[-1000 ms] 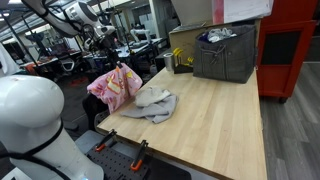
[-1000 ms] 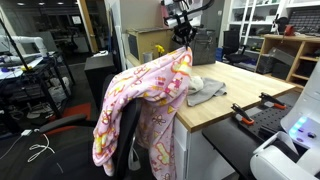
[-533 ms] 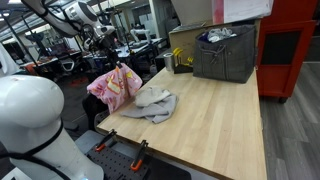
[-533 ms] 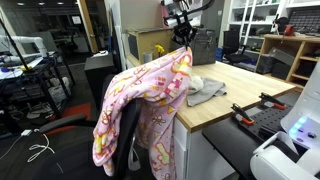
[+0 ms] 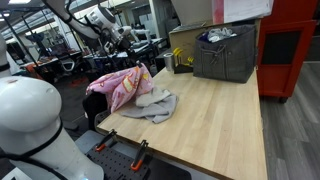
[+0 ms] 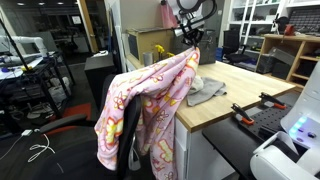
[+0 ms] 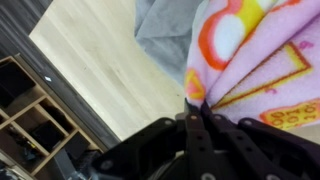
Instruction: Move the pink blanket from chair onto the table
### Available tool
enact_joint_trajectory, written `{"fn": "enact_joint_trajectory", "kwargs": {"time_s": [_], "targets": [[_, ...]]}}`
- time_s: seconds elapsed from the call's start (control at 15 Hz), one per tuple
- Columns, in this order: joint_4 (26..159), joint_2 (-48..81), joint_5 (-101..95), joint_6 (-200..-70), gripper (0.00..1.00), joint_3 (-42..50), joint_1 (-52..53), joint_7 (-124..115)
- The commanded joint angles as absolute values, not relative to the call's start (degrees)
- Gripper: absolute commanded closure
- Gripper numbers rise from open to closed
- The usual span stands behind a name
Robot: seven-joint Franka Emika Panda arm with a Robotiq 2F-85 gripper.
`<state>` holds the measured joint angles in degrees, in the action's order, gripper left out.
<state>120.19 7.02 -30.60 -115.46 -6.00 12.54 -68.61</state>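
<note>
Moved: since a second ago my arm has carried the pinched corner of the pink blanket (image 5: 120,88) sideways toward the tabletop (image 5: 215,125), and the fabric now runs in a longer slope up from the chair (image 6: 127,138).
Jaws: pressed together on a fold of the pink blanket; the wrist view shows the printed fleece caught between the two dark tips.
Blanket: I see its raised corner hanging from the jaws over the left edge of the tabletop. The rest drapes down across the chair back and hangs off the side, with yellow and orange figures showing on the pink.
Chair: dark, its back higher than the tabletop, just beside its left edge and partly covered by the blanket.
Grey cloth (image 5: 156,104): crumpled on the tabletop near that same edge, just beside the lifted corner. From these views I cannot tell whether the two touch.
Bin (image 5: 226,55): grey fabric, at the far end of the tabletop, well apart from the blanket.
Task state: most of the blanket is off the tabletop.
</note>
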Motion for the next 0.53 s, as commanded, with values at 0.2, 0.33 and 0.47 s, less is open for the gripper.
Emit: {"fn": "enact_joint_trajectory", "kwargs": {"time_s": [0.2, 0.33, 0.47], "targets": [[114.8, 11.2, -39.4, -113.1, 0.99, 2.6, 4.7, -72.8], [114.3, 11.5, -38.0, -113.3, 0.99, 3.5, 3.2, -70.8], [115.4, 10.2, -33.8, -113.9, 0.70, 2.8, 2.7, -68.3]]}}
